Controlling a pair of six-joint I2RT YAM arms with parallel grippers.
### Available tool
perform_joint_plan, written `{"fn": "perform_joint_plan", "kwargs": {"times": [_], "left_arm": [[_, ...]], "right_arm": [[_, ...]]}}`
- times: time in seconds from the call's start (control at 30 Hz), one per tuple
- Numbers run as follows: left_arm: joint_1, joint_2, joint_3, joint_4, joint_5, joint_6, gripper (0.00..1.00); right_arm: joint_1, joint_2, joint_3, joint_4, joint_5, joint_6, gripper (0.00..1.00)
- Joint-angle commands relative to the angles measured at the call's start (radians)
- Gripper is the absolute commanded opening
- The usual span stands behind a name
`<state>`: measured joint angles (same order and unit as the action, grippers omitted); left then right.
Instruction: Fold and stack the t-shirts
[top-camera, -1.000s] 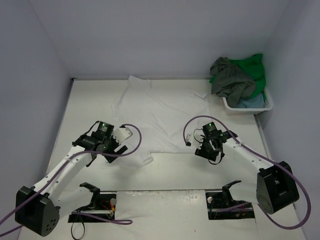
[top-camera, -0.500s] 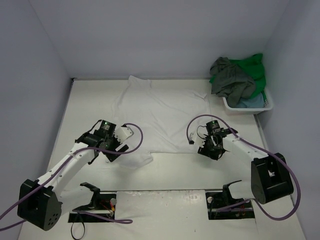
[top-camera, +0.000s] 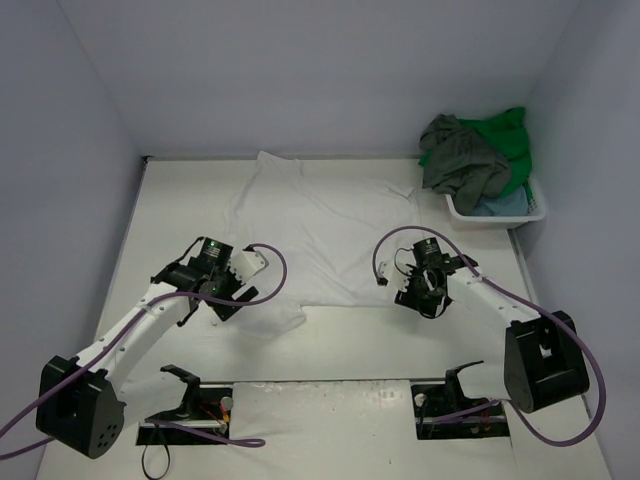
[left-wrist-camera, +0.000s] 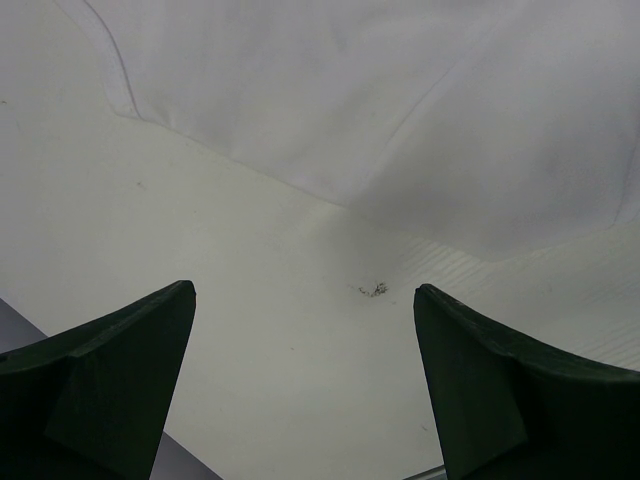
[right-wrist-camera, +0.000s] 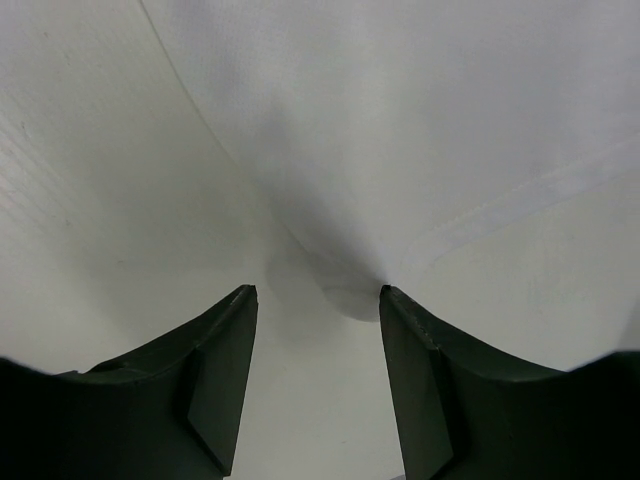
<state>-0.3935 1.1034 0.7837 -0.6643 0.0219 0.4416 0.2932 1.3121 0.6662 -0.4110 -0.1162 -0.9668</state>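
A white t-shirt (top-camera: 320, 225) lies spread flat across the middle of the desk (top-camera: 180, 200), its collar end towards the upper left of the overhead view and its bottom hem running along the right side. In the upper right, a white basket (top-camera: 470, 212) holds the other shirts in a heap: a grey-olive t-shirt (top-camera: 455, 155) draped on top, a green t-shirt (top-camera: 510, 140) behind it and a light blue t-shirt (top-camera: 505, 203) low at the front.

The left gripper (top-camera: 228, 297) hangs at the shirt's lower left edge, jaws spread wide and released, with bare desk between them in its own wrist view. The right gripper (top-camera: 420, 298) sits at the lower right corner of the hem, jaws parted, and the cloth corner lies just between the tips, not pinched.
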Motion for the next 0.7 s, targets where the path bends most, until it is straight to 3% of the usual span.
{"fn": "perform_joint_plan", "kwargs": {"times": [0.0, 0.5, 0.67], "left_arm": [[-0.007, -0.007, 0.052, 0.025, -0.008, 0.003, 0.84], [-0.007, -0.025, 0.026, 0.02, -0.002, -0.003, 0.85], [-0.007, -0.03, 0.012, 0.017, 0.003, -0.001, 0.85]], "right_arm": [[-0.012, -0.036, 0.042, -0.015, 0.003, -0.012, 0.49], [-0.037, 0.072, 0.052, -0.003, -0.053, -0.044, 0.53], [-0.039, 0.118, 0.061, 0.001, -0.062, -0.043, 0.45]]}}
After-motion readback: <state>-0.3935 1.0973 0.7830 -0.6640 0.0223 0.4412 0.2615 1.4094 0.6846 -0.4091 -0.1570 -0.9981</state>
